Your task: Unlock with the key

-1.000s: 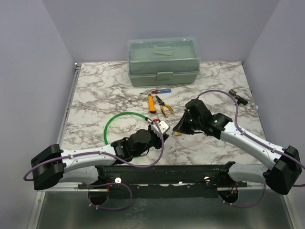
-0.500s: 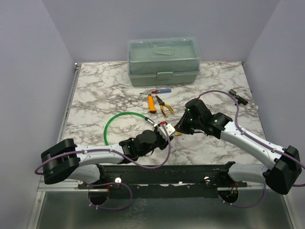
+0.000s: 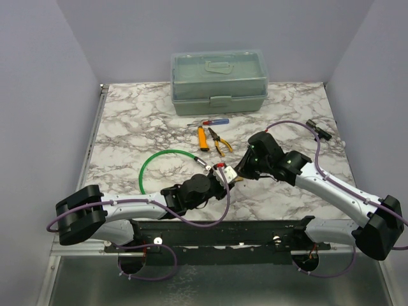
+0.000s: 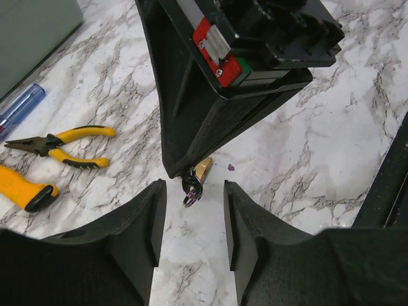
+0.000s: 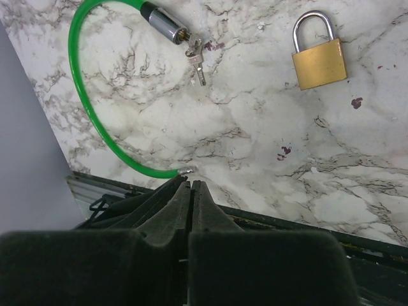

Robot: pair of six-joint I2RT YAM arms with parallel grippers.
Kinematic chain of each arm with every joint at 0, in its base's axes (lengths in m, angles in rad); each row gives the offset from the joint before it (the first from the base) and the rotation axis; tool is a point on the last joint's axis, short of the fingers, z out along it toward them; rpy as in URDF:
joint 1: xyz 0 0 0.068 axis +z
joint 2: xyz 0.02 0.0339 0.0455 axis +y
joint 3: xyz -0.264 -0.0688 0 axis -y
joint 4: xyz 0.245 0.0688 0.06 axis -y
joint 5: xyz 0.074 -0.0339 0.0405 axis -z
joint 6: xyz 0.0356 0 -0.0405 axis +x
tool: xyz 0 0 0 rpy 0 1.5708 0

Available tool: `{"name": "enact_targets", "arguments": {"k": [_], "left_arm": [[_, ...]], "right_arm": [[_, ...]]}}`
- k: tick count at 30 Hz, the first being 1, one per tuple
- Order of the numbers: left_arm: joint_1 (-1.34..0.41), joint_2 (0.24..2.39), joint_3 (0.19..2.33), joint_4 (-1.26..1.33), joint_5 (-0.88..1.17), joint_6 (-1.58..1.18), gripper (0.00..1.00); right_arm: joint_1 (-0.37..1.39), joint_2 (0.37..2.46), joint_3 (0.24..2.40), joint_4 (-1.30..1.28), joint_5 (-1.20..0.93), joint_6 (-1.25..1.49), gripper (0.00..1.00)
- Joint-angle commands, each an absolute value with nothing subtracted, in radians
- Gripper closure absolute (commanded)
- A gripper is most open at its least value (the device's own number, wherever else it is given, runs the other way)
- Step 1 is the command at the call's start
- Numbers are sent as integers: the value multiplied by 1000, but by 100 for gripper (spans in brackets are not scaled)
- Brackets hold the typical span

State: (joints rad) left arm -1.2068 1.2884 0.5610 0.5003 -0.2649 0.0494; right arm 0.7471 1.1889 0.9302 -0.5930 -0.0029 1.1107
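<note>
Pinched shut, the right end effector (image 4: 183, 171) holds what looks like a small dark key ring (image 4: 191, 189) between the left end effector's (image 4: 192, 199) partly open, empty pads; the brass padlock (image 5: 319, 60) lies flat on the marble bench (image 5: 268, 166) nearby. Centre the ring, then close gently.

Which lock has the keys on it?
The green cable lock: keys sit at its silver end. The gold padlock lies apart, keyless.
</note>
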Motion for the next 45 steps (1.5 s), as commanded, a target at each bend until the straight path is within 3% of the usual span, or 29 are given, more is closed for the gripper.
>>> {"name": "enact_targets", "arguments": {"k": [1, 17, 20, 24, 34, 45], "left_arm": [[-1216, 1301, 593, 529, -316, 72, 57], [-1216, 1350, 612, 586, -410, 110, 71], [-1217, 1354, 614, 590, -427, 115, 79], [-1217, 1357, 614, 595, -442, 120, 100], [-1217, 1340, 598, 595, -445, 115, 100], [-1217, 1211, 508, 614, -377, 83, 100]], "right_arm": [[753, 1170, 922, -603, 6, 1124, 100], [752, 1163, 906, -580, -43, 1138, 100], [753, 1160, 904, -580, -44, 1140, 100], [753, 1154, 898, -577, -49, 1143, 100], [754, 1124, 886, -560, -52, 1137, 99], [753, 1072, 906, -562, -6, 1099, 75]]}}
